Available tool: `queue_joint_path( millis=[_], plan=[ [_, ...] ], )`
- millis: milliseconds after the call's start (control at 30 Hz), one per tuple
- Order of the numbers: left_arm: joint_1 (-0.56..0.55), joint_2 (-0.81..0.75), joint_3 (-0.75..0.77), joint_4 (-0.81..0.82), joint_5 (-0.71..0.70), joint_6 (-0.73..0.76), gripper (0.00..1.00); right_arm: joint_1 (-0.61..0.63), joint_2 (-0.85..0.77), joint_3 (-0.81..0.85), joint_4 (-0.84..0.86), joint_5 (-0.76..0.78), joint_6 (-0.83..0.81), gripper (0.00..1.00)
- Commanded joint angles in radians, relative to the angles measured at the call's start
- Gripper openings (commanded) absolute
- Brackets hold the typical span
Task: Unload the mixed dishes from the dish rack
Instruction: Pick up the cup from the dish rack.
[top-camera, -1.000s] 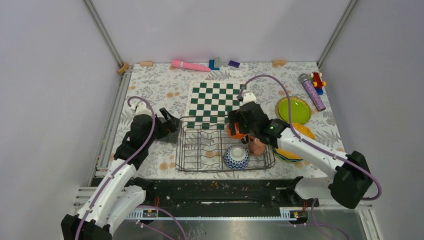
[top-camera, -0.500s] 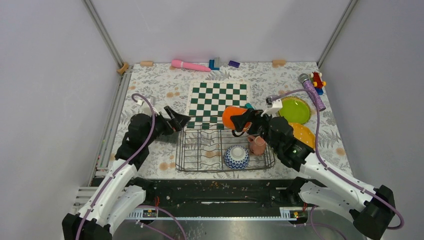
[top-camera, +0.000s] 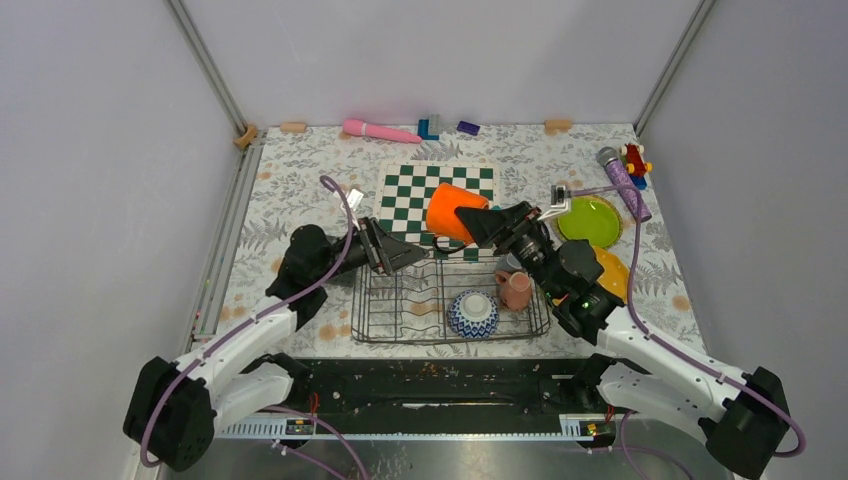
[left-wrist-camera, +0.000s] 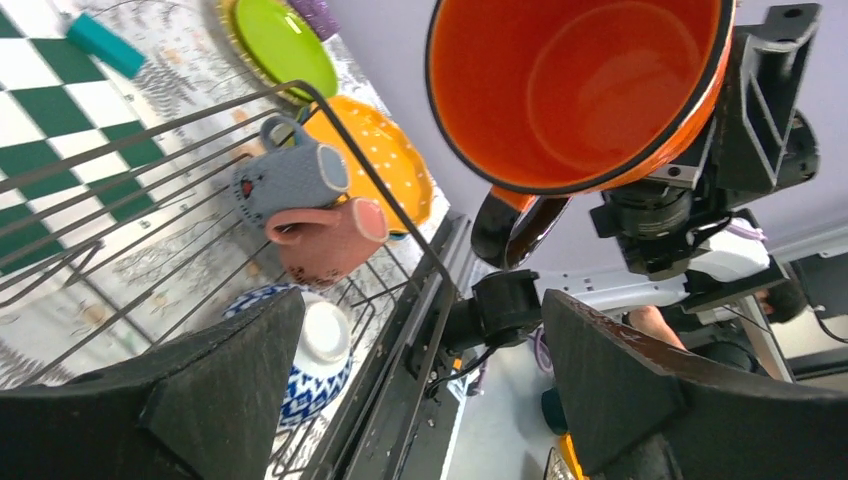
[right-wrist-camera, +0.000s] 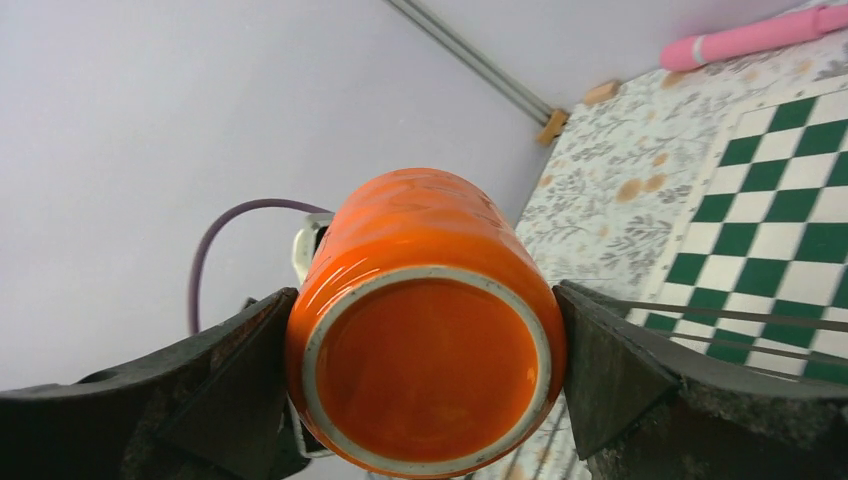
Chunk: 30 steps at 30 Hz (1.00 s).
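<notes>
Finding: orange cup (top-camera: 452, 212) is out of the dish rack (top-camera: 400, 290) and is carried in the air above the rack's far edge. It lies on its side, with its base toward the right wrist, its mouth toward the left arm and its handle on the underside.

Right end effector (right-wrist-camera: 425, 375) pinches the cup across its body, one finger on each flank. Left end effector (top-camera: 392, 257) is spread with nothing between its fingers. It sits over the rack's far-left corner, aimed at the cup's open mouth and just short of it.

Assessment: the step appears to be a hand-over, or a carry-off to the desk (top-camera: 300, 180) beyond the rack.
- If it is a hand-over, the left fingers should close across the wall near the rim, clear of the handle.
- The right grip should let go only once the left one is firm, because the glazed wall looks slippery.
- The cup should stay high enough to clear the upright tines.

Pose: the right arm rises from the rack's near-right side, its forearm sloping over the rack's right end and its wrist rolled so the fingers point left, about level. The left arm reaches in from the rack's left, low and nearly horizontal.

Remaining in the rack are the pink mug (top-camera: 515, 290), the grey cup (left-wrist-camera: 290, 178) and the patterned bowl (top-camera: 472, 312). The lime-green plate (top-camera: 588, 220) and the yellow-orange plate (top-camera: 612, 270) lie right of the rack.
</notes>
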Motion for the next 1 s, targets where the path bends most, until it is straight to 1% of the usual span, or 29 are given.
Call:
queue_joint_path(
  millis=[0, 133, 200, 300, 367, 533, 800, 900, 967],
  plan=[
    [-0.023, 0.058, 0.025, 0.262, 0.05, -0.077, 0.89, 0.007, 0.041, 0.014, 0.21, -0.036, 0.158, 0.02],
    [-0.047, 0.133, 0.028, 0.435, 0.088, -0.158, 0.86, 0.007, 0.086, 0.001, 0.269, -0.038, 0.219, 0.01],
    [-0.062, 0.169, 0.041, 0.471, 0.102, -0.177, 0.81, 0.006, 0.103, 0.0, 0.3, -0.04, 0.243, 0.01],
    [-0.072, 0.204, 0.052, 0.486, 0.104, -0.185, 0.71, 0.006, 0.118, -0.005, 0.337, -0.045, 0.267, 0.0],
    [-0.076, 0.218, 0.052, 0.507, 0.104, -0.194, 0.63, 0.006, 0.12, -0.012, 0.348, -0.038, 0.28, 0.01],
    [-0.085, 0.232, 0.06, 0.524, 0.101, -0.2, 0.49, 0.006, 0.127, -0.022, 0.353, -0.042, 0.302, 0.0],
    [-0.09, 0.255, 0.069, 0.532, 0.092, -0.222, 0.34, 0.006, 0.141, -0.018, 0.352, -0.075, 0.312, 0.01],
    [-0.089, 0.257, 0.071, 0.535, 0.09, -0.226, 0.22, 0.007, 0.14, -0.021, 0.332, -0.087, 0.311, 0.01],
    [-0.089, 0.257, 0.072, 0.532, 0.085, -0.225, 0.02, 0.006, 0.142, -0.024, 0.321, -0.091, 0.312, 0.02]
  ],
)
